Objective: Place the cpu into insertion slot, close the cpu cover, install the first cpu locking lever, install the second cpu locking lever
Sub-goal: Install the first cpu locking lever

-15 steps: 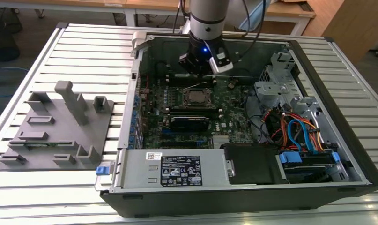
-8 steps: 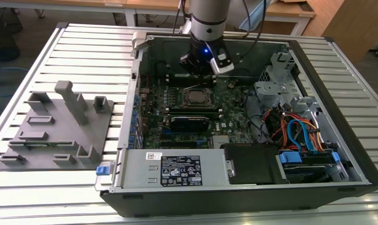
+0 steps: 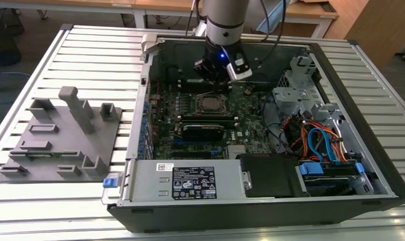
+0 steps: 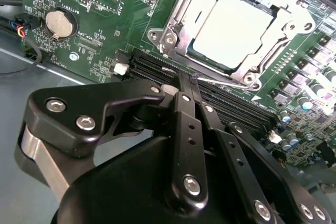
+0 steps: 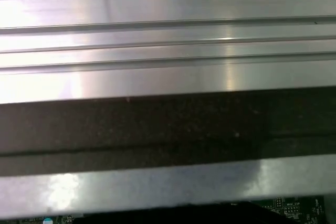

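The cpu (image 4: 236,24) lies flat in the insertion slot (image 3: 209,104) on the green board, its dull silver top showing through the window of the cpu cover (image 4: 181,11). The cover lies down over the chip. A thin silver locking lever (image 4: 220,81) runs along the socket edge nearest the fingers. My gripper (image 4: 188,80) is shut, its two black fingers pressed together with their tips right at that lever's end. I cannot tell if the tips pinch the lever. In the exterior view the gripper (image 3: 220,80) hangs inside the open computer case, just beyond the socket.
Black memory slots (image 4: 236,108) run beside the socket and a coin cell (image 4: 60,22) sits further off. A black card (image 3: 202,131), the power supply (image 3: 188,183) and coloured cables (image 3: 316,140) crowd the case. A grey fixture block (image 3: 61,135) stands on the slatted table (image 5: 168,35).
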`<action>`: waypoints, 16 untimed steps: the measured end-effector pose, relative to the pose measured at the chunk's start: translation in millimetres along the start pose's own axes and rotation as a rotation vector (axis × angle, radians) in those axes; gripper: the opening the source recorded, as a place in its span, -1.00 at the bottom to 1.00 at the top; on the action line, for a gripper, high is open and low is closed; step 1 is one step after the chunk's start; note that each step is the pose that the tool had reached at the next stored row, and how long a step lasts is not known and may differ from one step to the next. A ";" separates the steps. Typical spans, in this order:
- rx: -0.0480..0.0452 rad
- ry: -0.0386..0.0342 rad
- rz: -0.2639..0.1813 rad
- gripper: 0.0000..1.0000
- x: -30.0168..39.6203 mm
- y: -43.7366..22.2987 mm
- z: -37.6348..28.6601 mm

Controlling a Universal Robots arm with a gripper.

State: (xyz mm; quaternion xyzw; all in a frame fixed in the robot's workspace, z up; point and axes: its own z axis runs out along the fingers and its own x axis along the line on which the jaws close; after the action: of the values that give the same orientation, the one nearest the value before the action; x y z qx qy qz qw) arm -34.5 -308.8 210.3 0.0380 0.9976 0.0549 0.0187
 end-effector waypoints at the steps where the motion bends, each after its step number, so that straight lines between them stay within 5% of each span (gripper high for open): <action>1: 0.0000 0.0000 0.000 -0.80 -0.1 -0.1 0.7; 16: 0.0013 0.0001 0.000 -0.80 -1.6 -1.1 11.2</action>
State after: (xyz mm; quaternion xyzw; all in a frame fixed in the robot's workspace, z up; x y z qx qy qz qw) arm -32.5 -308.8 199.1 0.0380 0.9976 0.0543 0.0187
